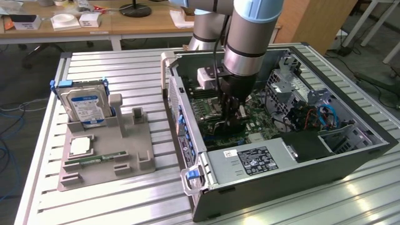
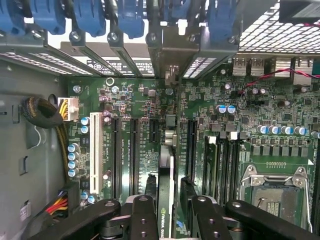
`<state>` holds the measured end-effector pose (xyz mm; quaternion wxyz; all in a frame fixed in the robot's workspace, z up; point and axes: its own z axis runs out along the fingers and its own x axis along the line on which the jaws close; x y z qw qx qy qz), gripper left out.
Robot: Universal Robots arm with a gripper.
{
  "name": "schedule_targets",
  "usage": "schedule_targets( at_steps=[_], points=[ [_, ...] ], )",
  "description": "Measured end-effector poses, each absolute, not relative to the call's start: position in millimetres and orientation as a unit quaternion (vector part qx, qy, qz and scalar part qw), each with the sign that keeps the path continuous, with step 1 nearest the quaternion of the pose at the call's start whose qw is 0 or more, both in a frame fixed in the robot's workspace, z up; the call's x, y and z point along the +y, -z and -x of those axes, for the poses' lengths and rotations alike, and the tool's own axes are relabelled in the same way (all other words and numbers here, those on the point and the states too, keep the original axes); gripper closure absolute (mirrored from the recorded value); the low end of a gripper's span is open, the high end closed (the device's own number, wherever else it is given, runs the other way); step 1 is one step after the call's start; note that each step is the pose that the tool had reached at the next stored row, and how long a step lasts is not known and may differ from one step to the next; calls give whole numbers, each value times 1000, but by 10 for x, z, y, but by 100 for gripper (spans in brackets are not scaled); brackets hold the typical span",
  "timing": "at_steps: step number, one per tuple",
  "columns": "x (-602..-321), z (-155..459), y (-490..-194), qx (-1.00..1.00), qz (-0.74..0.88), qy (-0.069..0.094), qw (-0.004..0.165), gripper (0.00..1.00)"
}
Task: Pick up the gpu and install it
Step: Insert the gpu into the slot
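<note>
Pick-up done: claw (image 2: 167, 210) part open around gpu (image 2: 164, 200) edge-on at motherboard (image 2: 210, 130) slots inside case (image 1: 350, 154); seating not yet done.

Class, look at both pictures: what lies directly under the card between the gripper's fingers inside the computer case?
Under the gpu, edge-on between the gripper's part-open fingers, lies the green motherboard with its long black expansion slots. The card's lower edge and the board directly beneath it are covered.

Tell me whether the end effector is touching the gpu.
Not touching: in the wrist view the end effector fingers are part open around the gpu, seen edge-on, with a gap showing.
</note>
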<state>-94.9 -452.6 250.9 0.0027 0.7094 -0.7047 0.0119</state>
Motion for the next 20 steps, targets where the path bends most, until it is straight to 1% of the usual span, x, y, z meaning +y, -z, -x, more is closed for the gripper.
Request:
schedule_targets(
  at_steps=[20],
  points=[
    [-4526,949,-2701,-705,-709,-12,3,67]
  ],
)
